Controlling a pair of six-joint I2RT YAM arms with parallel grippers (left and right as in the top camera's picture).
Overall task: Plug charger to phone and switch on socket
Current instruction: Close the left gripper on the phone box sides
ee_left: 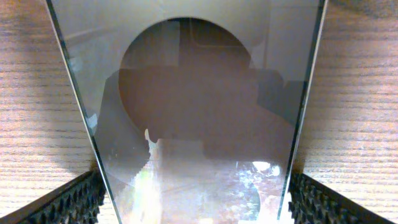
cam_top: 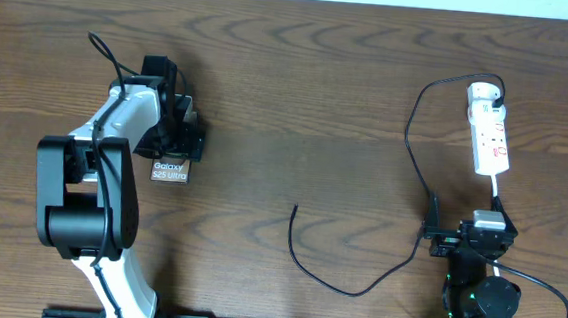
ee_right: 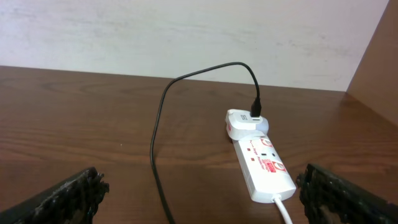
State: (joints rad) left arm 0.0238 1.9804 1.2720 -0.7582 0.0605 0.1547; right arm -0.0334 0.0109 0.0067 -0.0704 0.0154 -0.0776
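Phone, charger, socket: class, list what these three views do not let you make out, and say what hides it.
- Phone port: overhead, the left hand covers its far end; left wrist, the frame cuts both ends off.
- Grip on phone: left wrist, the fingers are cut by the bottom edge.
- Charger tip shape: too small overhead; outside the right wrist view.
- Socket switch positions: too small in both views.

Even, bright light, with glare on the phone (blurred up close)
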